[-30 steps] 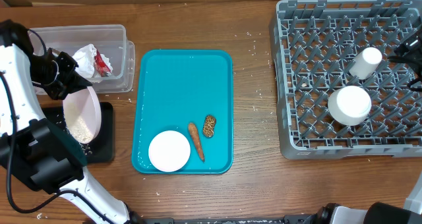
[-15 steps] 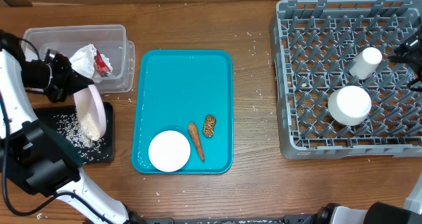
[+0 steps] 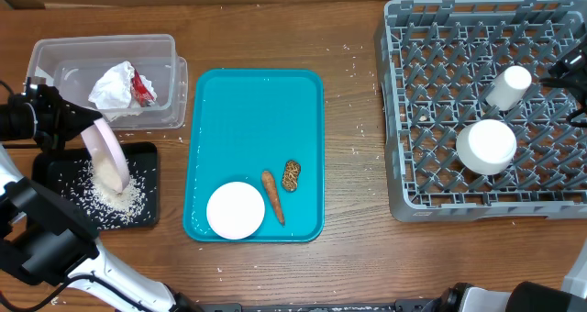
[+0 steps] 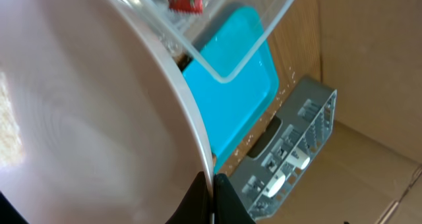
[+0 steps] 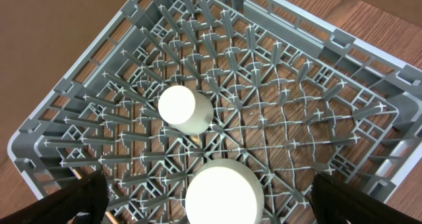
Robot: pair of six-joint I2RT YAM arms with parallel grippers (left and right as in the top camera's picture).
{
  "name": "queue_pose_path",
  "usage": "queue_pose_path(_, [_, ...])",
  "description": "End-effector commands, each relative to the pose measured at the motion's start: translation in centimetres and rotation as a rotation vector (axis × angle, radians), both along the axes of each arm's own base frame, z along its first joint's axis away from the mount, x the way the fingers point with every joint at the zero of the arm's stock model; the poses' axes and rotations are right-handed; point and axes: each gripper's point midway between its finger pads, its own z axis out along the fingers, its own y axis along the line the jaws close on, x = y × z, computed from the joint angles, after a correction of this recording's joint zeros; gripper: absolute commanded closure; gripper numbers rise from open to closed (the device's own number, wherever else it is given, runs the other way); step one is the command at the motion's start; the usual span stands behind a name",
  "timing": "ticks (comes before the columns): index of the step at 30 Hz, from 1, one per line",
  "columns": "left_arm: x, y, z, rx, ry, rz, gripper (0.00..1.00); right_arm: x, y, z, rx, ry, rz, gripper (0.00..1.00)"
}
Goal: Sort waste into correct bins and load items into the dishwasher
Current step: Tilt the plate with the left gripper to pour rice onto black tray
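Observation:
My left gripper (image 3: 79,128) is shut on the rim of a pale pink plate (image 3: 105,152), tipped steeply on edge over the black tray (image 3: 142,213). White rice (image 3: 112,195) lies heaped on the tray under the plate. In the left wrist view my gripper (image 4: 211,196) pinches the plate's (image 4: 92,118) rim. The napkin (image 3: 119,84) lies in the clear tub (image 3: 64,53). A small plate (image 3: 236,209), carrot (image 3: 272,195) and brown lump (image 3: 292,175) lie on the teal tray (image 3: 257,110). My right gripper (image 5: 214,207) is open and empty above the grey rack (image 3: 477,37), over an upturned bowl (image 5: 223,196) and cup (image 5: 181,109).
Stray rice grains dot the wooden table around the teal tray. The rack (image 5: 297,85) has rows of upright pegs. The bowl (image 3: 486,145) and cup (image 3: 509,85) sit right of the rack's middle. The right arm (image 3: 573,78) shows at the right edge.
My left gripper has swung left and tipped the plate more steeply. Some of the rice has slid off it onto the black tray. The right arm has not moved.

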Motion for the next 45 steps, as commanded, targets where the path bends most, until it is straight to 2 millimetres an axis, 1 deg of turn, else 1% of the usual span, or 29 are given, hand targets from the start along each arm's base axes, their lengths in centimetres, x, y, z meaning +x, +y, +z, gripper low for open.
queue_pose_path(1, [-0.7,-0.4,1.4,-0.015,-0.037,-0.014,0.96,-0.1,-0.2,0.5,-0.017,-0.009,-0.004,0.00])
queue_pose_path(8, [-1.0,-0.9,1.7,-0.048,-0.037,-0.014,0.95,-0.1,-0.2,0.5,-0.017,-0.009,-0.004,0.00])
queue_pose_path(10, [-0.5,-0.2,1.4,-0.026,-0.045,-0.002,0.96,-0.1,-0.2,0.5,-0.017,-0.009,-0.004,0.00])
queue_pose_path(11, [-0.8,-0.5,1.5,-0.042,-0.037,-0.004,0.96,-0.1,-0.2,0.5,-0.017,-0.009,-0.004,0.00])
queue_pose_path(14, [-0.7,-0.4,1.5,-0.026,-0.056,-0.021,0.96,-0.1,-0.2,0.5,-0.017,-0.009,-0.004,0.00])
queue_pose_path(16, [-0.8,-1.0,1.9,-0.058,-0.064,-0.026,0.96,-0.1,-0.2,0.5,-0.017,-0.009,-0.004,0.00])
queue_pose_path(17, [-0.3,-0.5,1.8,-0.028,-0.095,-0.036,0.96,-0.1,-0.2,0.5,-0.017,-0.009,-0.004,0.00])
queue_pose_path(18, [0.1,0.7,1.1,0.030,-0.091,-0.021,0.96,-0.1,-0.2,0.5,-0.017,-0.009,-0.004,0.00])
queue_pose_path(19, [-0.4,1.0,0.5,0.025,-0.017,0.028,0.96,-0.1,-0.2,0.5,-0.017,-0.009,-0.004,0.00])
queue_pose_path(20, [-0.9,0.1,1.0,-0.021,-0.008,0.016,0.96,-0.1,-0.2,0.5,-0.017,-0.009,-0.004,0.00])
queue_pose_path(21, [-0.9,-0.6,1.6,-0.043,-0.059,-0.030,0.96,-0.1,-0.2,0.5,-0.017,-0.009,-0.004,0.00])
queue_pose_path(22, [-0.7,-0.6,1.7,-0.027,-0.095,-0.054,0.95,-0.1,-0.2,0.5,-0.017,-0.009,-0.004,0.00])
queue_pose_path(23, [-0.5,-0.2,1.4,-0.006,-0.091,-0.049,0.95,-0.1,-0.2,0.5,-0.017,-0.009,-0.004,0.00])
queue_pose_path(24, [-0.7,-0.3,1.4,-0.028,-0.058,-0.025,0.95,-0.1,-0.2,0.5,-0.017,-0.009,-0.004,0.00])
queue_pose_path(25, [-0.8,-0.5,1.5,-0.037,-0.063,-0.031,0.95,-0.1,-0.2,0.5,-0.017,-0.009,-0.004,0.00])
queue_pose_path(27, [-0.6,-0.1,1.2,-0.014,-0.069,-0.033,0.96,-0.1,-0.2,0.5,-0.017,-0.009,-0.004,0.00])
queue_pose_path(28, [-0.8,-0.8,1.6,-0.050,-0.069,-0.035,0.96,-0.1,-0.2,0.5,-0.017,-0.009,-0.004,0.00])
queue_pose_path(29, [-0.5,-1.0,1.9,-0.053,-0.107,-0.053,0.96,-0.1,-0.2,0.5,-0.017,-0.009,-0.004,0.00])
queue_pose_path(31, [0.0,-0.8,2.1,-0.059,-0.130,-0.043,0.96,-0.1,-0.2,0.5,-0.017,-0.009,-0.004,0.00])
queue_pose_path(33, [0.2,-2.0,3.8,-0.140,-0.212,-0.065,0.95,-0.1,-0.2,0.5,-0.017,-0.009,-0.004,0.00])
queue_pose_path(34, [0.3,-2.2,4.2,-0.156,-0.241,-0.069,0.96,-0.1,-0.2,0.5,-0.017,-0.009,-0.004,0.00])
queue_pose_path(40, [0.3,-2.2,4.1,-0.165,-0.222,-0.055,0.96,-0.1,-0.2,0.5,-0.017,-0.009,-0.004,0.00])
queue_pose_path(45, [0.0,-2.0,3.7,-0.188,-0.146,-0.006,0.96,-0.1,-0.2,0.5,-0.017,-0.009,-0.004,0.00])
